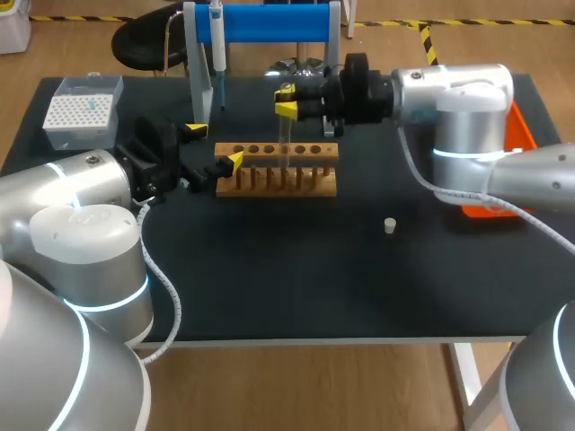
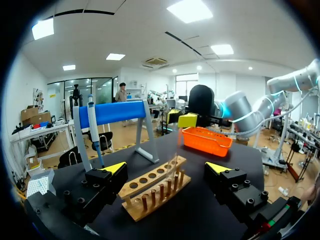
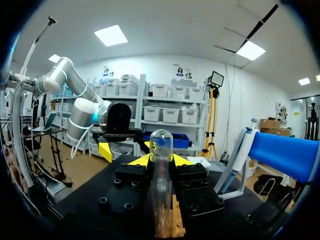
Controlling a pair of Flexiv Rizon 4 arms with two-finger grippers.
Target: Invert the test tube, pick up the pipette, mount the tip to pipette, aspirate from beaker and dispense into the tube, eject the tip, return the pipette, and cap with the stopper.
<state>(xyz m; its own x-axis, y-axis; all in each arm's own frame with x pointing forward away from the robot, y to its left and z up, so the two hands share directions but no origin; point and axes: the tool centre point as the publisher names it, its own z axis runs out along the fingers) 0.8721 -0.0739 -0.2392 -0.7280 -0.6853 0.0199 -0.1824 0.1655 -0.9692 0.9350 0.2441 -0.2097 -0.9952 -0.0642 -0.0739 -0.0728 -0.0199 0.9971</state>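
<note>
Glass test tube point(image 3: 161, 180) between right jaws

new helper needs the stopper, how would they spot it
Start at the wooden rack in the middle of the black table. Right of it and nearer the robot stands the stopper: a small pale plug, alone on bare tabletop.

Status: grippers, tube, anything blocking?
Right gripper shut on test tube, over rack. Left gripper open, by rack's left end. Pipette on stand; nothing seen blocking.
</note>
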